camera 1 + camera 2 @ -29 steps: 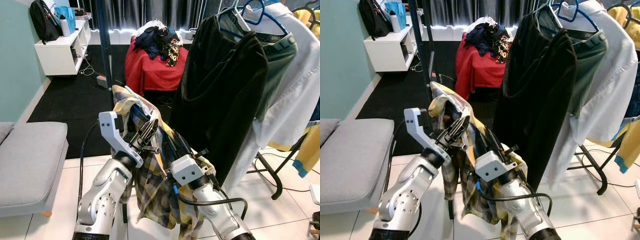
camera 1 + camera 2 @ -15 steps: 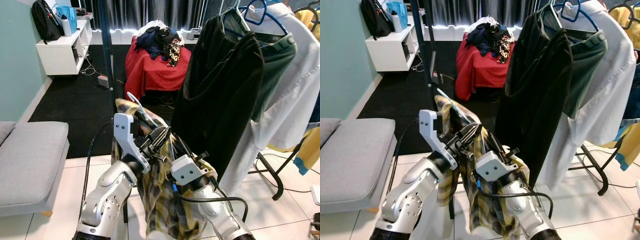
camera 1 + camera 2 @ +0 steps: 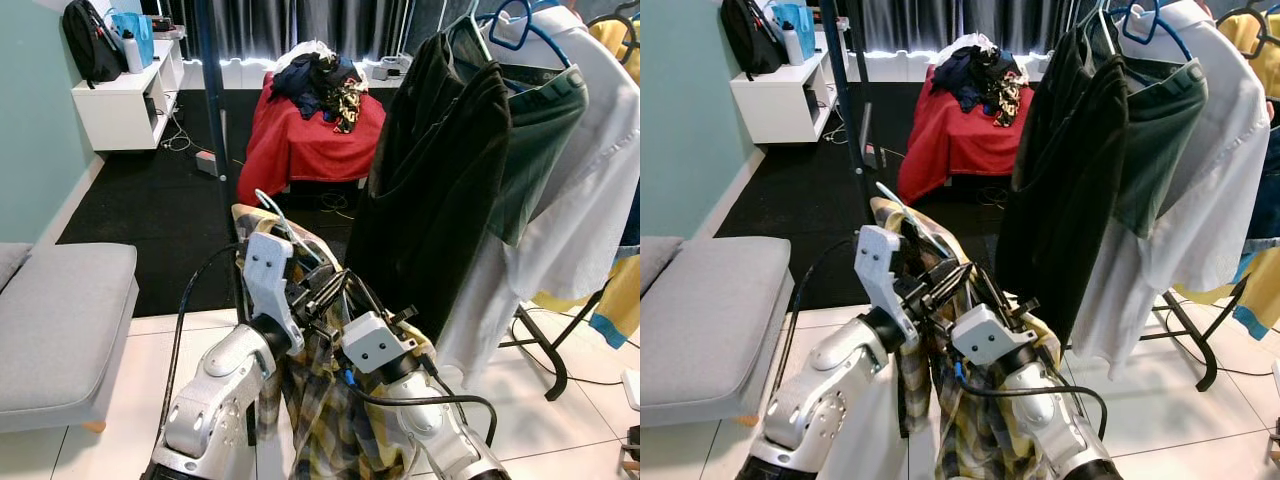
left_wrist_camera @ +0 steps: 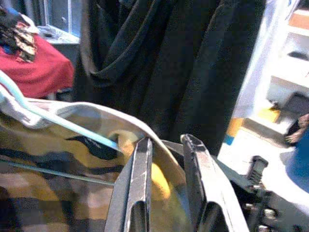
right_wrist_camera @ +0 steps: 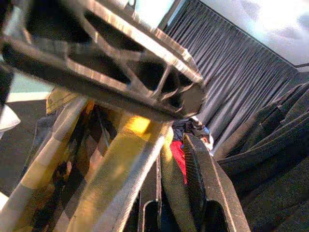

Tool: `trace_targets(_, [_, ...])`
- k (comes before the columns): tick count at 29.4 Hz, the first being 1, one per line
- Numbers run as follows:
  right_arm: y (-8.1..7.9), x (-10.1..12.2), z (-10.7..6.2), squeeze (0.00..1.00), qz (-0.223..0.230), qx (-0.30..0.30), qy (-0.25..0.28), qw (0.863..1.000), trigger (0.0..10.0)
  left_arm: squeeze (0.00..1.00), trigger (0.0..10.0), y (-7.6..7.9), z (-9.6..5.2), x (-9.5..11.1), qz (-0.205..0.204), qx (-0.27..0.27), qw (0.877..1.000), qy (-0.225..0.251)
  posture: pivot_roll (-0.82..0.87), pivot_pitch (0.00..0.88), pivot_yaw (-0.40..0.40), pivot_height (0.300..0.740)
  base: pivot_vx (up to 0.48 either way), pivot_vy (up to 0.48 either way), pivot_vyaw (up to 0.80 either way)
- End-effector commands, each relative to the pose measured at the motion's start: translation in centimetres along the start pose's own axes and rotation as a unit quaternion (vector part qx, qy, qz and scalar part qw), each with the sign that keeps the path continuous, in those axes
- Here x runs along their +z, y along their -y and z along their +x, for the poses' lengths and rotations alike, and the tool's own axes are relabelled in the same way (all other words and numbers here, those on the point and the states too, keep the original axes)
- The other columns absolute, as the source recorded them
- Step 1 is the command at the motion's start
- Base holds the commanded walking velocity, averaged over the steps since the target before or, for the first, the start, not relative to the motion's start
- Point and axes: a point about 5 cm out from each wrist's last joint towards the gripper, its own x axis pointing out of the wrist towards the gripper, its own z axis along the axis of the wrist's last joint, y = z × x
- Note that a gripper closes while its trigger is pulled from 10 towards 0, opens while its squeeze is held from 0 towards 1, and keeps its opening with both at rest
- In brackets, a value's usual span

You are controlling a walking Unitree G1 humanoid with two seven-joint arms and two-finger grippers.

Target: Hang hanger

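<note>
A rack of hung clothes is seen at the right of the head views, where a black garment (image 3: 440, 190) hangs beside a white shirt (image 3: 590, 190). Behind them a table draped in red cloth (image 3: 300, 140) is piled with loose clothing, and a grey bench (image 3: 60, 320) is placed at the left.

Both silver arms are raised in front of the body and bent at the elbow, their wrists brought close together just before the black garment. A yellow plaid shirt (image 3: 320, 430) is draped over and between the two arms and hangs down below them. The shirt is carried on a pale blue hanger (image 3: 272, 209), whose thin hook is seen rising above the collar, well short of the rack.

The left gripper (image 4: 166, 159) is angled up toward the right, and its fingers are pressed onto the plaid collar with a narrow gap between them. The right gripper (image 5: 175, 169) is pointed up beneath the left wrist, its fingers nearly closed around a fold of the yellow fabric.
</note>
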Motion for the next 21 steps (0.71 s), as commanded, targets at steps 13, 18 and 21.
trace_targets(13, [0.05,0.83,0.26,0.0,0.004,-0.007,0.026,1.0,10.0,0.0,0.0,-1.67,-0.39,-0.41,0.033,0.061,0.997,-0.015,0.02,0.168,-0.012,0.74,0.0,0.0,0.0])
trace_targets(18, [0.04,0.87,0.25,0.0,0.004,-0.007,0.026,1.0,10.0,0.0,0.0,-1.49,-0.41,-0.55,0.044,0.059,0.997,-0.016,0.02,0.169,-0.012,0.74,0.0,0.0,0.0])
trace_targets(21, [0.05,0.88,0.25,0.0,0.004,-0.007,0.026,1.0,10.0,0.0,0.0,-1.54,-0.42,-0.55,0.044,0.062,0.997,-0.015,0.02,0.172,-0.012,0.74,0.0,0.0,0.0])
